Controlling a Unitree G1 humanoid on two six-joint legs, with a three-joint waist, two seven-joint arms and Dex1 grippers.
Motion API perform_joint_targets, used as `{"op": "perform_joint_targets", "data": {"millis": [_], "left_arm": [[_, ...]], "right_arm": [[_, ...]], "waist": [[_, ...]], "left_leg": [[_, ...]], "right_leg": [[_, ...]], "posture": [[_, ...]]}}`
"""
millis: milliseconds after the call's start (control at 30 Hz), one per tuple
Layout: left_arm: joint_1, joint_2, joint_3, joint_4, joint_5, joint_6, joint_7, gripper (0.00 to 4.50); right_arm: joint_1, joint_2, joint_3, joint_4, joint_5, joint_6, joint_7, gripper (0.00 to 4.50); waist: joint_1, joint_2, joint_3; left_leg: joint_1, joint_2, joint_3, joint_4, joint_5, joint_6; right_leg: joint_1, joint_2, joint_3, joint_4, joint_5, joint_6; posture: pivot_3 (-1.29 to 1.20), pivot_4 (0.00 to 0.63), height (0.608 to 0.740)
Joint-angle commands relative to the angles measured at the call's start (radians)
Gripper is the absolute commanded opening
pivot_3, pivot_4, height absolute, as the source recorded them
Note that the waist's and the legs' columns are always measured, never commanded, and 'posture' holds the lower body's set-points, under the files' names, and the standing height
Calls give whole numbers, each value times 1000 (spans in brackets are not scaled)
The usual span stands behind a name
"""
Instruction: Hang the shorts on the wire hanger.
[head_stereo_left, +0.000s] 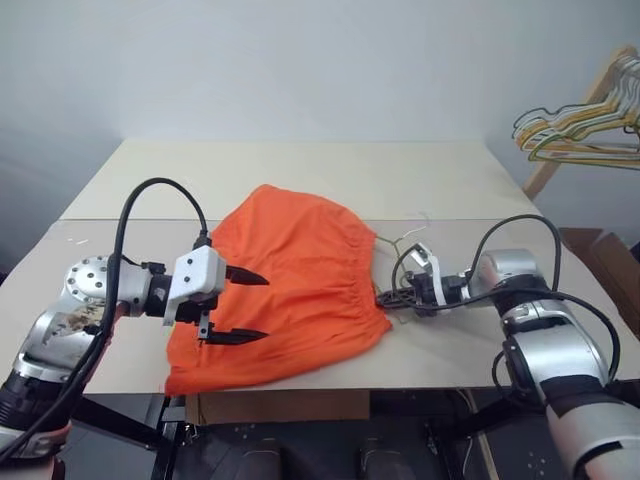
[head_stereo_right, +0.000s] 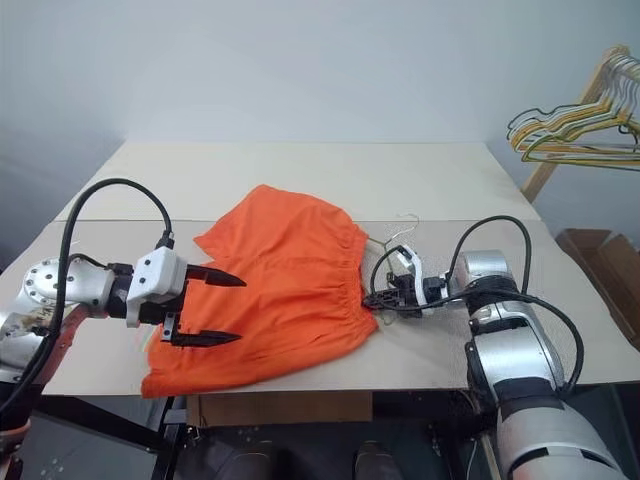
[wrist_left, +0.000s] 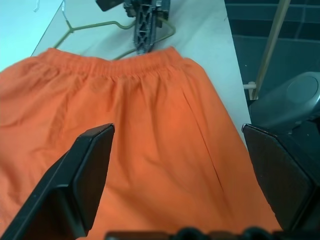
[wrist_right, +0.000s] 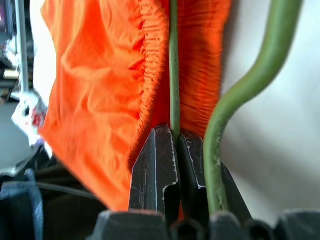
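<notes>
The orange shorts (head_stereo_left: 290, 290) lie flat on the table, with the gathered waistband toward my right arm. My left gripper (head_stereo_left: 265, 307) hovers open over their left part, jaws wide and empty, with orange cloth below the fingers (wrist_left: 90, 170). My right gripper (head_stereo_left: 381, 297) is at the waistband edge, shut on a thin wire of the olive-grey wire hanger (wrist_right: 173, 75). That wire runs along the waistband between folds of orange cloth. Another bend of the wire hanger (wrist_left: 95, 25) and its hook lie on the table beside the waistband. How far the wire reaches into the shorts is hidden.
The beige table (head_stereo_left: 400, 180) has a seam across its middle. A bunch of yellowish and gold hangers (head_stereo_left: 580, 130) hangs on a wooden rack at the far right. A brown box (head_stereo_left: 600, 255) stands right of the table, and a cardboard box (head_stereo_left: 280, 405) sits under its front edge.
</notes>
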Motion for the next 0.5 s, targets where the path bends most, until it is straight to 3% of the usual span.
{"op": "perform_joint_targets", "data": {"millis": [33,300,500], "left_arm": [[-20,8,17,-20,-6,-12,4,4441],[-78,11,5,46,20,-47,-15,4441],[-325,-14,-31,315,113,-171,-42,4441]], "right_arm": [[-8,-22,-33,-94,-14,-34,4,0],[165,-193,95,-872,-101,-117,-45,0],[102,-273,219,-1114,-250,-271,-68,0]], "waist": [[-1,0,0],[-3,2,1],[-15,2,1]], "left_leg": [[0,0,0,0,0,0],[-1,0,0,0,0,0],[0,1,0,0,0,0]], "right_leg": [[0,0,0,0,0,0],[-2,0,0,0,-2,4],[-1,1,0,0,-4,7]], "posture": [[64,42,740],[6,34,740],[-47,21,740]]}}
